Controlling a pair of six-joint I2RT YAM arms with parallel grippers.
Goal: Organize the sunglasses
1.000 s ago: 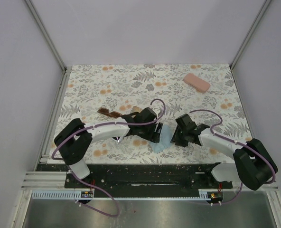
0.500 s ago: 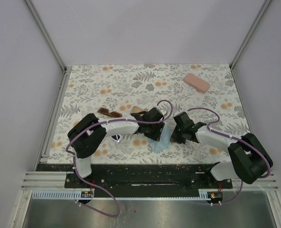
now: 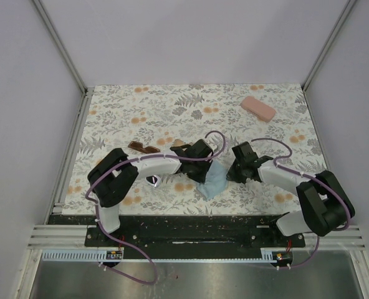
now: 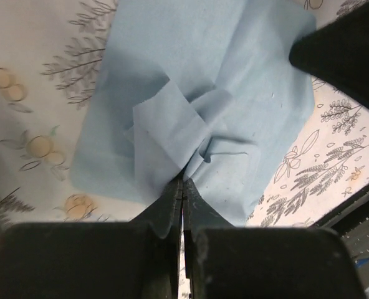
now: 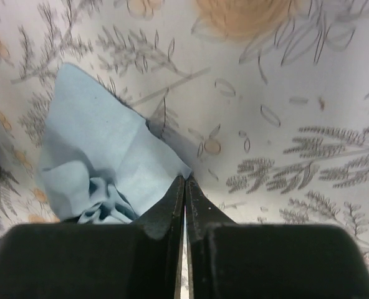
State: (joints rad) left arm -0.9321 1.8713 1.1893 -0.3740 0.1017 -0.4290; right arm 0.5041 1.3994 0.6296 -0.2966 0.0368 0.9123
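A light blue cloth lies crumpled on the flowered table between my two grippers. The left gripper is shut, pinching a raised fold near the middle of the cloth. The right gripper is shut on the cloth's right corner. In the top view the left gripper and right gripper face each other across the cloth. The brown sunglasses lie behind the left arm. A small white-and-dark thing under the left forearm may be the white sunglasses.
A pink oblong case sits at the back right of the table. A pale tan thing peeks out behind the left gripper. Metal rails and white walls bound the table on three sides.
Both grippers have closed on the blue cloth. The left arm reached further down over it, and the right gripper shifted slightly back and right, drawing the cloth out.
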